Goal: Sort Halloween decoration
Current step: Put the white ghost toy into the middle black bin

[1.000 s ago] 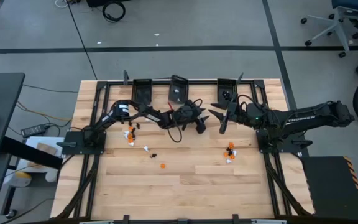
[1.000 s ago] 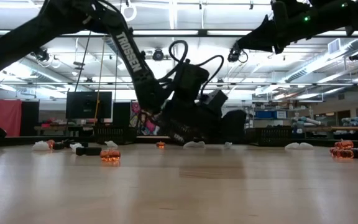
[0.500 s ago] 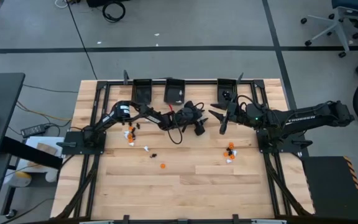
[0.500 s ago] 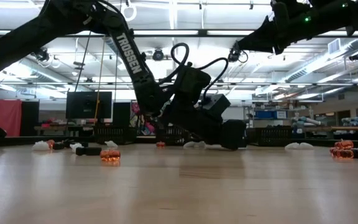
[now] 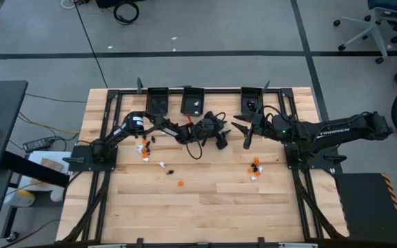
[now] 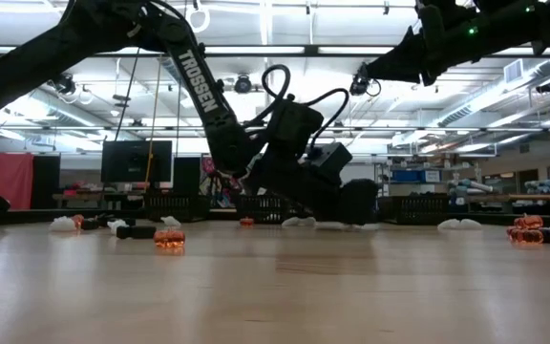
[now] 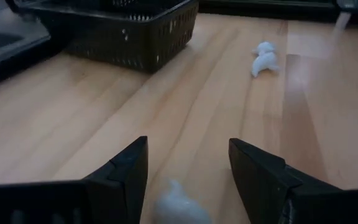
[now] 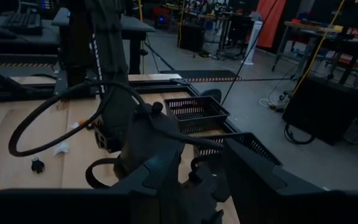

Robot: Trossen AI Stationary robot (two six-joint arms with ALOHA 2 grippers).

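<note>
The Halloween decoration lies scattered on the wooden table: a mixed cluster [image 5: 145, 145] at the left, an orange and white cluster [image 5: 255, 167] at the right, and an orange piece [image 5: 180, 184] nearer the front. My left gripper [image 5: 220, 141] lies low at the table's middle, open. A white trinket [image 7: 176, 205] rests on the wood between its fingers, and I see no touch. Another white trinket [image 7: 263, 59] lies ahead of it. My right gripper [image 5: 246, 138] hangs raised to the right of it, open and with nothing between its fingers [image 8: 253, 180].
Three small black bins [image 5: 158, 100], [image 5: 194, 102], [image 5: 251, 98] stand along the far edge, one of them close ahead of my left gripper [image 7: 129, 31]. The front strip of the table [image 5: 205, 213] is bare wood. The black frame rails run along the table's sides.
The middle bin stood askew a second ago in the high view and now sits square at the far edge. My left gripper has stayed almost in place, low and open.
</note>
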